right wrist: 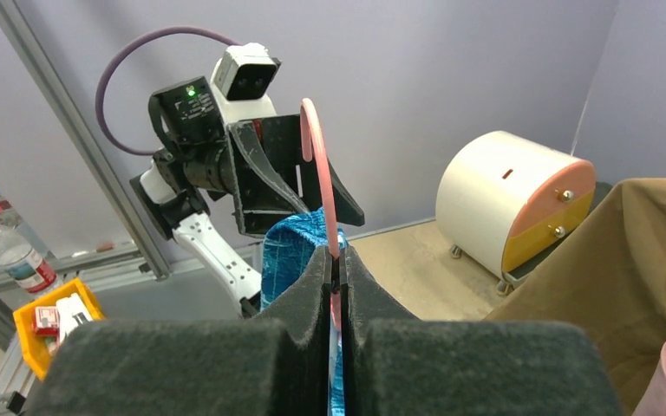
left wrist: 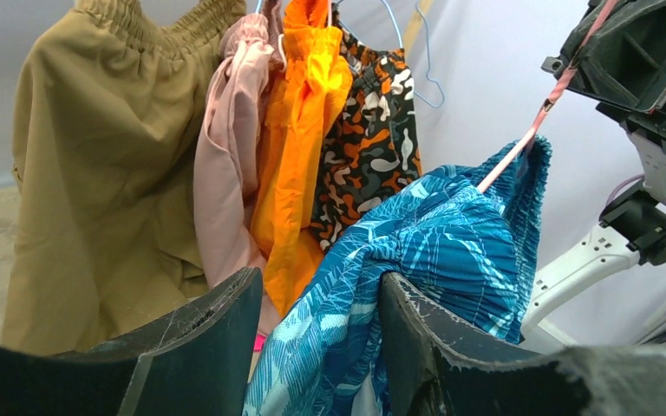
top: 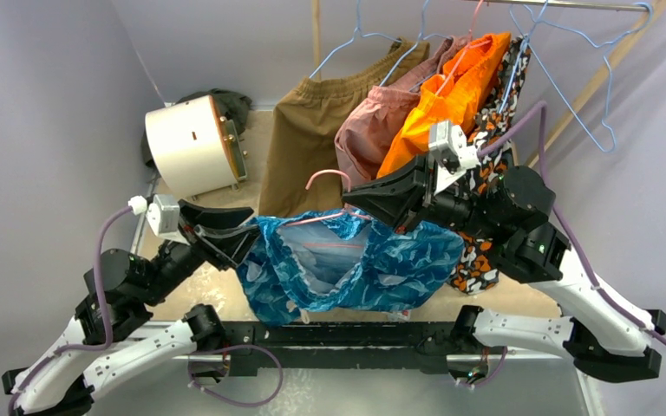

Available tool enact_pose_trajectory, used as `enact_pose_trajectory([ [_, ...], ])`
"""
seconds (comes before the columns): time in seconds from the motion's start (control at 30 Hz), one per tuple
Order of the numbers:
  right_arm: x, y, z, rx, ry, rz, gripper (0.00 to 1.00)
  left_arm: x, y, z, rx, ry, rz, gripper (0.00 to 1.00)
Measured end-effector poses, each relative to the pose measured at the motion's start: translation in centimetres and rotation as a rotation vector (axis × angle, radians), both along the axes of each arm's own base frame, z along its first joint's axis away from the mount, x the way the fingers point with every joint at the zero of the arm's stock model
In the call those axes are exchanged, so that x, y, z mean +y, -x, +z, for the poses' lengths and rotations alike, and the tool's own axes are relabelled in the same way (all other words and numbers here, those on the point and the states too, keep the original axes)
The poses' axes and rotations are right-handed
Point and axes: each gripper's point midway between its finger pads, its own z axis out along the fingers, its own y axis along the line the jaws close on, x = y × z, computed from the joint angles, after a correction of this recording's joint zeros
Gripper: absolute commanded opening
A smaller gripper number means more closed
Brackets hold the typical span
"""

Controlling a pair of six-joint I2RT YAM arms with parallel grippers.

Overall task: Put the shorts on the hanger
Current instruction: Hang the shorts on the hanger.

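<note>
The blue-and-teal shorts (top: 355, 269) hang in the air between the two arms, draped over the pink hanger (top: 325, 176). My right gripper (top: 351, 198) is shut on the hanger's wire just below the hook; the right wrist view shows the pink wire (right wrist: 321, 173) pinched between the pads (right wrist: 312, 286). My left gripper (left wrist: 321, 282) stands open at the left end of the shorts (left wrist: 434, 251). A fold of the fabric lies between its fingers and touches the right one, with a gap on the left. The hanger's arm (left wrist: 520, 147) runs up out of the waistband.
Brown shorts (top: 312, 130), pink shorts (top: 368, 130), orange shorts (top: 451, 95) and a patterned garment (top: 486, 173) hang at the back, the orange pair on a pink hanger and the rest on light blue ones. A white drum (top: 189, 146) lies at the back left. A bottle (right wrist: 13, 256) and a yellow bin (right wrist: 52, 316) are off-table.
</note>
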Motion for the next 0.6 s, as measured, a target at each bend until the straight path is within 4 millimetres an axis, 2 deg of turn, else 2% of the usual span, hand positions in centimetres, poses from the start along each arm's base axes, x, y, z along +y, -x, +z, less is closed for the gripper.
enact_pose_trajectory([
  [0.13, -0.4, 0.2, 0.0, 0.005, -0.029, -0.006, 0.00, -0.4, -0.4, -0.3, 0.020, -0.039, 0.003, 0.50],
  [0.3, -1.1, 0.3, 0.7, 0.006, -0.067, -0.019, 0.00, -1.8, -2.0, -0.6, 0.076, -0.124, 0.035, 0.59],
  [0.4, -1.6, 0.4, 1.2, 0.002, -0.087, -0.026, 0.00, -1.8, -2.6, -0.5, 0.091, -0.157, 0.065, 0.64],
  [0.5, -2.0, 0.5, 1.6, 0.002, -0.102, -0.033, 0.00, -1.1, -2.2, 0.0, 0.069, -0.148, 0.065, 0.65],
  [0.6, -2.3, 0.6, 1.9, 0.001, -0.117, -0.035, 0.00, -0.1, -0.9, 1.3, 0.020, -0.107, 0.035, 0.65],
])
